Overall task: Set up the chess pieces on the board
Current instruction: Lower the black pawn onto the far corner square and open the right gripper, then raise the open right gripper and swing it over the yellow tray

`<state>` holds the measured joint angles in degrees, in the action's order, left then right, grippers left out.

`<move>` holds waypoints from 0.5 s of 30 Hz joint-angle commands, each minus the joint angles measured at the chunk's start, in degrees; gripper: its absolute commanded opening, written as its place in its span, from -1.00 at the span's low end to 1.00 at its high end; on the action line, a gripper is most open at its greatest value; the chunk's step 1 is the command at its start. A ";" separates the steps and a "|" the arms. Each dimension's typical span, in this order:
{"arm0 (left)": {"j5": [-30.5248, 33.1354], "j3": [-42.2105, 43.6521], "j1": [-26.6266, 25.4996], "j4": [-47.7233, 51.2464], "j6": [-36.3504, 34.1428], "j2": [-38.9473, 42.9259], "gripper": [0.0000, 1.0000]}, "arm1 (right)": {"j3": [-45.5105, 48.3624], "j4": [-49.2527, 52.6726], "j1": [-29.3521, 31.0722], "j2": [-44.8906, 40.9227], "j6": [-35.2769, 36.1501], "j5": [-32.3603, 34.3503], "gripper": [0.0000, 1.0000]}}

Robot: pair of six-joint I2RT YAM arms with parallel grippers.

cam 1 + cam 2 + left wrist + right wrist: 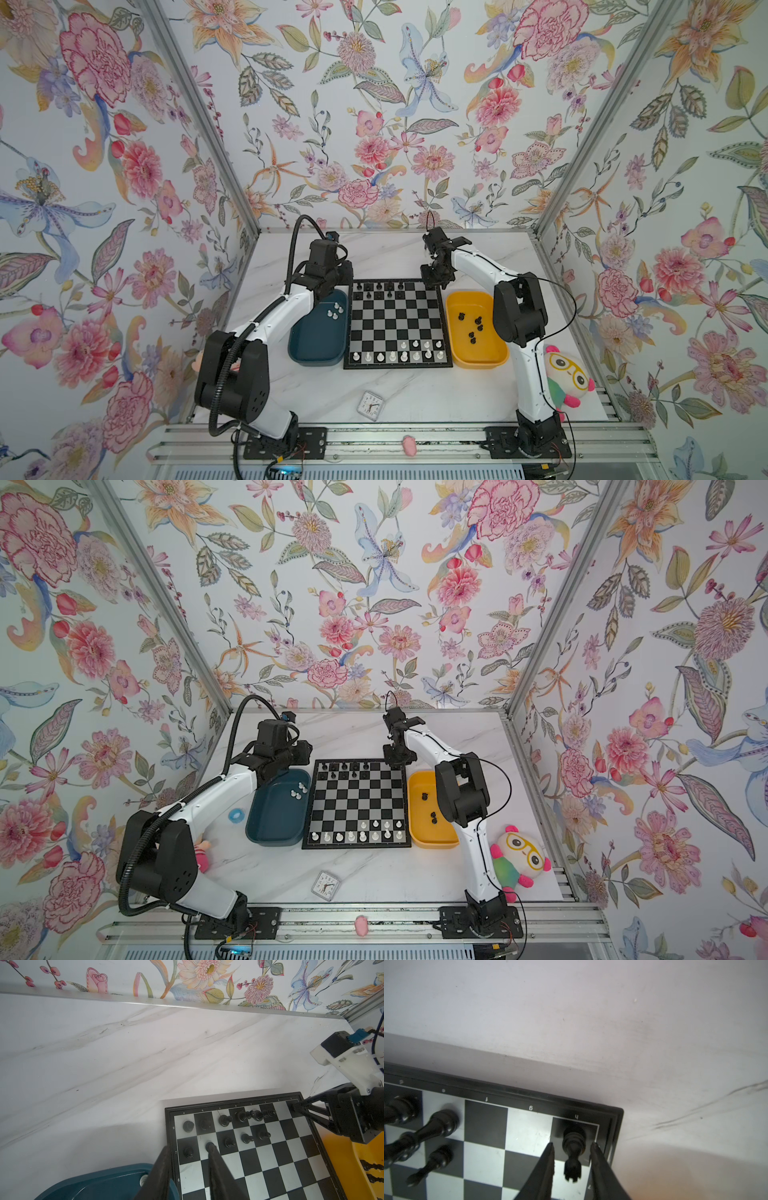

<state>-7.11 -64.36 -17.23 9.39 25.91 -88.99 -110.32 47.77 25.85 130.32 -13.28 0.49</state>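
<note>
Item: chessboard point(395, 324), black and silvery-grey checks, lay flat at the middle of the marble table point(415, 395), between a dark teal tray point(316, 345) on the left and a yellow tray point(482, 357) on the right. Black chess pieces point(380, 289) stood on its two far rows, partly filled; white chess pieces point(403, 353) stood on its two near rows. A few spare white pieces point(336, 311) lay in the teal tray, and spare black pieces point(473, 326) in the yellow one. The right gripper point(573, 1144) hung over the far right corner square, released, its fingers either side of an upright black rook point(574, 1140) with a gap showing on each side. The left gripper point(188, 1146) hovered at the far left corner of the board, fingers parted and clasping nothing; one fingertip overlapped a black pawn point(208, 1145), contact not discernible. A small clock point(370, 405) lay near the front edge, and a plush toy point(569, 378) sat at the near right.
</note>
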 commanded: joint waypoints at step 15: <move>0.51 1.47 0.78 1.38 -0.11 5.18 -0.34 | 11.68 0.92 0.35 -24.46 1.07 2.38 -0.34</move>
<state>-7.11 -64.23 -17.23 10.20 25.91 -85.84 -102.69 47.75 25.96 110.98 -13.21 1.37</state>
